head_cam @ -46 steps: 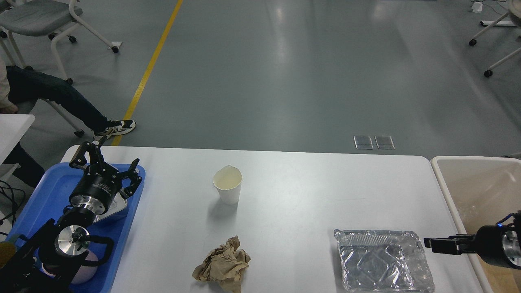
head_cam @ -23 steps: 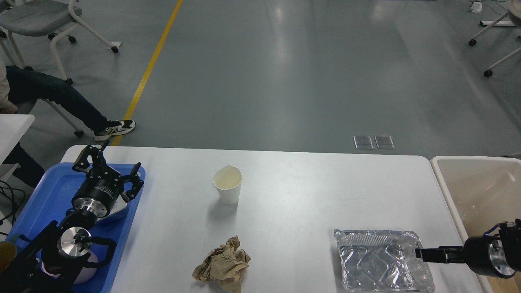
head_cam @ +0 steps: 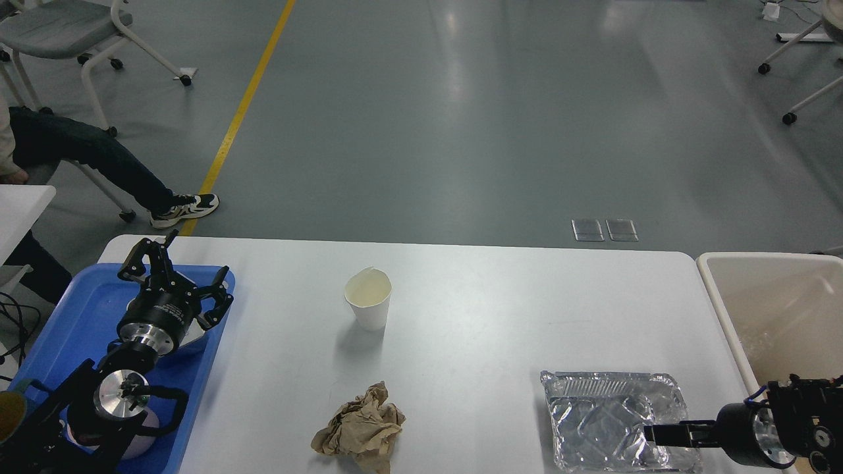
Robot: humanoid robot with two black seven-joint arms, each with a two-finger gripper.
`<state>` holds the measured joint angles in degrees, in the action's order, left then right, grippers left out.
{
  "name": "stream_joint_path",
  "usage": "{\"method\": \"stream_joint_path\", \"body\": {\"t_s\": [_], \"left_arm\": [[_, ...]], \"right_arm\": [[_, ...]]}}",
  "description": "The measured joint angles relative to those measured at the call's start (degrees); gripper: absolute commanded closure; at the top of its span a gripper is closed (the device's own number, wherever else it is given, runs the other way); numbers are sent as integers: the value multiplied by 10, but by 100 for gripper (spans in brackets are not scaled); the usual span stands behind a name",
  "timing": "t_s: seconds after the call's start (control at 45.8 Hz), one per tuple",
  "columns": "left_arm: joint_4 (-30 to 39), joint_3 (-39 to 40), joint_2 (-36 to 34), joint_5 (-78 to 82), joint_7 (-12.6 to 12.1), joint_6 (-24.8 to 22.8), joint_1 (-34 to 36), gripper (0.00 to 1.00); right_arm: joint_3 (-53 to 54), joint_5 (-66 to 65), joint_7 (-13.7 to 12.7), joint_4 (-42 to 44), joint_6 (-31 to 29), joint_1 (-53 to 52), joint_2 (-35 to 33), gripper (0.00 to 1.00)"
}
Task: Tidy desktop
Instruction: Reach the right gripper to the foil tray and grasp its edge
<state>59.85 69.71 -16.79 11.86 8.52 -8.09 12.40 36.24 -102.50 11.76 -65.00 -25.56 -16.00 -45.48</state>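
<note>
The white desktop (head_cam: 500,309) holds a white paper cup (head_cam: 368,299) standing upright, a crumpled brown paper ball (head_cam: 360,429) near the front edge, and an empty foil tray (head_cam: 609,421) at the front right. My left gripper (head_cam: 182,268) is open and empty above the blue tray (head_cam: 72,316). My right gripper (head_cam: 652,434) reaches in from the right, low over the right half of the foil tray. Its fingers show as one thin dark bar, so I cannot tell them apart.
The blue tray at the left edge holds a metal item (head_cam: 194,337), partly hidden by my left arm. A beige bin (head_cam: 718,296) stands off the table's right end. A seated person's leg (head_cam: 99,161) and chairs are on the floor beyond.
My right gripper has moved down and to the left, from beside the foil tray's right rim to over the tray. My left gripper has barely moved.
</note>
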Motion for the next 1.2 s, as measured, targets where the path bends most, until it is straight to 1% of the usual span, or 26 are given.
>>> {"method": "stream_joint_path", "body": {"t_s": [0.022,0.066,0.087,0.131,0.197,0.218,0.35,0.546,0.83,0.939,1.202], "left_arm": [[0,0,0,0,0,0,0,3],[0,0,0,0,0,-1,0,3],[0,0,0,0,0,-1,0,3],[0,0,0,0,0,-1,0,3],[0,0,0,0,0,-2,-1,3],[0,0,0,0,0,-2,-1,3],[0,0,0,0,0,-2,-3,3],[0,0,0,1,0,-3,-3,3],[0,0,0,1,0,-3,-4,3],[0,-12,0,1,0,-3,-4,3],[0,-26,0,0,7,-3,-1,3]], "right_arm": [[-1,-1,0,3,0,-2,2,51],[-1,-3,0,11,0,-5,9,68],[-2,-4,0,14,1,-6,12,75],[-6,-6,0,23,1,-8,17,83],[-18,-7,0,35,1,-13,22,99],[-24,-7,0,40,1,-18,23,100],[-53,-3,1,58,1,-36,24,100],[-60,5,7,58,0,-43,23,100],[-62,23,27,48,-11,-62,20,100],[-62,40,30,32,-24,-74,5,100],[-60,111,29,-21,-63,-97,-60,100]]}}
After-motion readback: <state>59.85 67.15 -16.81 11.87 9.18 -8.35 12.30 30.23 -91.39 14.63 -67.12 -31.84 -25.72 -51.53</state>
